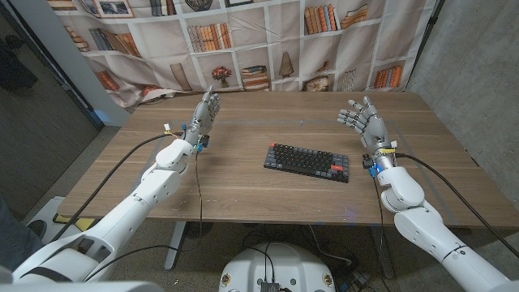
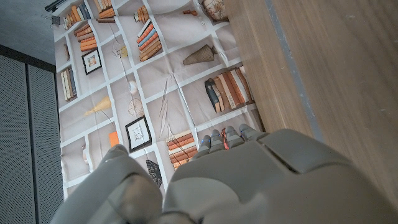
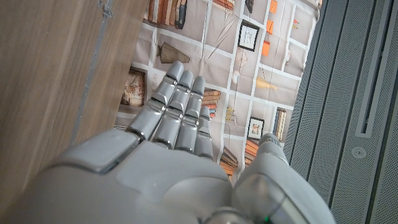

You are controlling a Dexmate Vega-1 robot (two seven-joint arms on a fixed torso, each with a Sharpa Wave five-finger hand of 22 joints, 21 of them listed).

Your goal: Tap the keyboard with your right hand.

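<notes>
Left hand (image 1: 206, 111) stands raised at approx. 10 o'clock on the wooden table (image 1: 243, 191), fingers apart, holding nothing. At centre lies the dark keyboard (image 1: 307, 161), skewed slightly, w/ red corner keys, untouched. Right hand (image 1: 365, 122) hovers at approx. 2 o'clock, just beyond the keyboard's far right corner, fingers spread and empty; tap not yet made. Risks, judged from here: a descent from that spot w/o moving toward 9 o'clock could hit bare wood; too hard a press could shove the loose keyboard; splayed fingers may strike several keys.
</notes>
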